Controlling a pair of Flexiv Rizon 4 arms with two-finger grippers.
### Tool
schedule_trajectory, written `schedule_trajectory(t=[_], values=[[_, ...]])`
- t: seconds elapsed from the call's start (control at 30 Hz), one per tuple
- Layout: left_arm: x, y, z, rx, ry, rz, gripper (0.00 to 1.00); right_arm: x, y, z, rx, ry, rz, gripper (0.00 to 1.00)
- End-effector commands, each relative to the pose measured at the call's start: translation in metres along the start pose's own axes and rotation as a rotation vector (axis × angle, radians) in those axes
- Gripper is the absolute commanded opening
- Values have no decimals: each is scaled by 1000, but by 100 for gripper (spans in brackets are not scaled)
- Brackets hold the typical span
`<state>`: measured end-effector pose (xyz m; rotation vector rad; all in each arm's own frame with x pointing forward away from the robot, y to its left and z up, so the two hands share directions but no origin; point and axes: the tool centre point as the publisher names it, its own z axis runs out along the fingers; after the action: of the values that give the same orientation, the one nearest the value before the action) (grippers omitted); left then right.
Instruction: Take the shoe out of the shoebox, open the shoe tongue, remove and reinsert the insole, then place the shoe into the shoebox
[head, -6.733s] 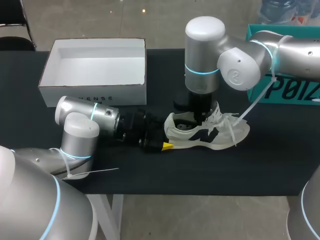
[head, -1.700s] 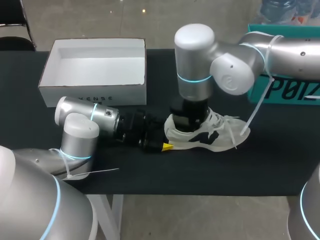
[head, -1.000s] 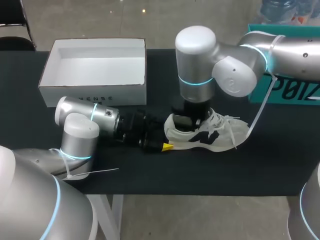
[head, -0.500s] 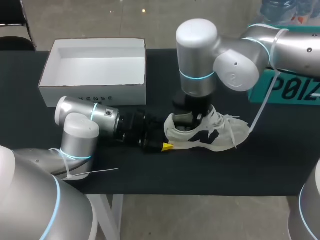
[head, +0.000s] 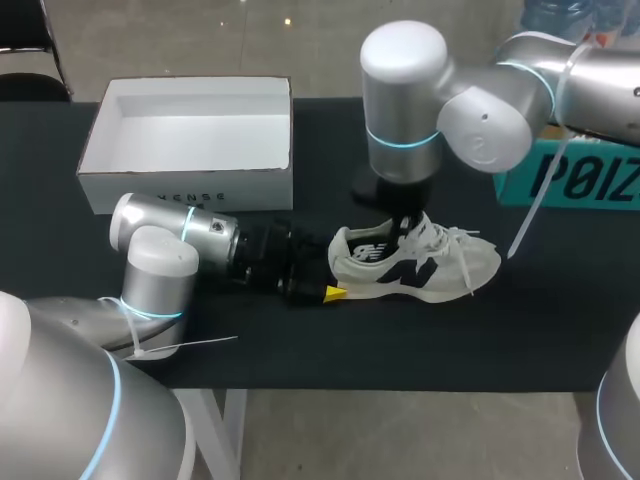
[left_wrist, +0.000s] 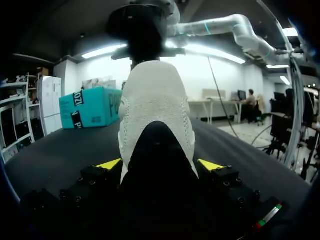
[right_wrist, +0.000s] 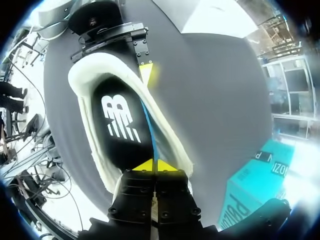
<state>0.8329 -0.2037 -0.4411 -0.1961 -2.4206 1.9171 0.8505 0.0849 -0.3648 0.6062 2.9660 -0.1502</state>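
Observation:
The white shoe (head: 425, 266) lies on its sole on the black table, toe to the right. Its black insole (head: 372, 251) with a white logo is being pulled up inside, its blue underside showing at one edge, seen from above in the right wrist view (right_wrist: 121, 125). My left gripper (head: 335, 272) lies level at the heel (left_wrist: 155, 105), one yellow fingertip (left_wrist: 109, 164) against each side of it. My right gripper (head: 403, 222) reaches into the shoe's opening near the tongue, its yellow tips (right_wrist: 156, 165) shut on the thin insole. The white shoebox (head: 190, 187) stands open at the back left.
A teal box (head: 572, 176) stands at the back right, behind the right arm. A white cable strap (head: 527, 222) dangles from the right arm near the shoe's toe. Bare black table lies in front of the shoe.
My right gripper has closed on the insole in the shoe's opening and lifted a little, pulling it up. The shoe and my left arm have stayed put.

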Motion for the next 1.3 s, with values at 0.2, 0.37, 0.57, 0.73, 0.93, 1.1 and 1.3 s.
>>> schedule_trajectory(t=[0.2,0.37,0.57,0.73,0.93,1.1,1.3], values=[[2,9,6,-1,-1,0,0,-10,-15,0,21,5,17,0],[2,9,6,-1,-1,0,0,-11,-30,3,31,9,47,0],[2,9,6,-1,-1,0,0,-10,-48,-2,32,-5,88,0],[2,9,6,-1,-1,0,0,-9,-48,-6,20,-12,96,0],[2,9,6,-1,-1,0,0,-8,-29,-6,0,-10,56,0],[2,9,6,-1,-1,0,0,-8,-9,-5,-18,-3,19,0],[2,9,6,-1,-1,0,0,-8,8,-6,-37,3,-8,0]])
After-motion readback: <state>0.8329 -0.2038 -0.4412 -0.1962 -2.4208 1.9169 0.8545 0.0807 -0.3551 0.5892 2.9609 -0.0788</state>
